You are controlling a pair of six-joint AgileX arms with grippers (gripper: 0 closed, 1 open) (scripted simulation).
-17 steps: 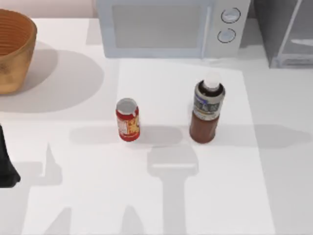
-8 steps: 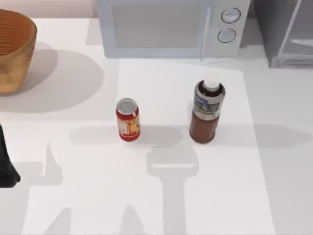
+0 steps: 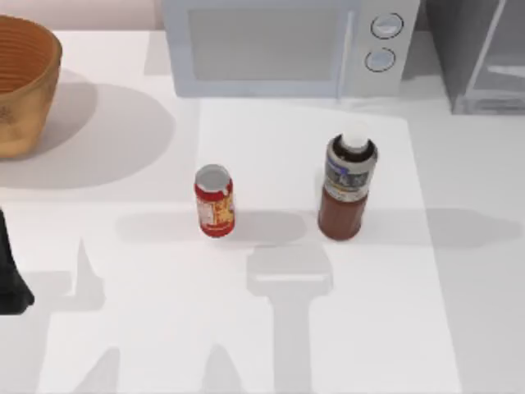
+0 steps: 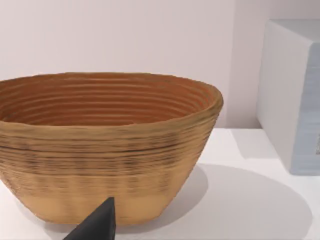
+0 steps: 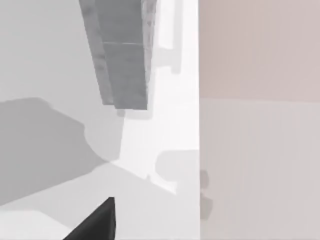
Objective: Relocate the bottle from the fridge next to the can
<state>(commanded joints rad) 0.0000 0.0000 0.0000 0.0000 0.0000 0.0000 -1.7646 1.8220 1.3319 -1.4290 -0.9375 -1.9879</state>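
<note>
Bottle (image 3: pixel 348 187) stands upright on the white table (image 3: pixel 123 287), out of the fridge (image 3: pixel 480 53), whose grey cabinet sits at the table's far right corner. I see the can (image 3: pixel 214 200) upright to the bottle's left, near it but apart, with bare table between them. Behind both sits the microwave (image 3: pixel 287 45). A woven basket (image 3: pixel 25 82) is at the far left. My left arm (image 3: pixel 12 279) is parked at the left edge; a dark fingertip of its gripper (image 4: pixel 97 225) points toward the basket, and I cannot tell how the fingers stand. My right gripper (image 5: pixel 97 222) shows a dark tip too, its state equally unclear.
</note>
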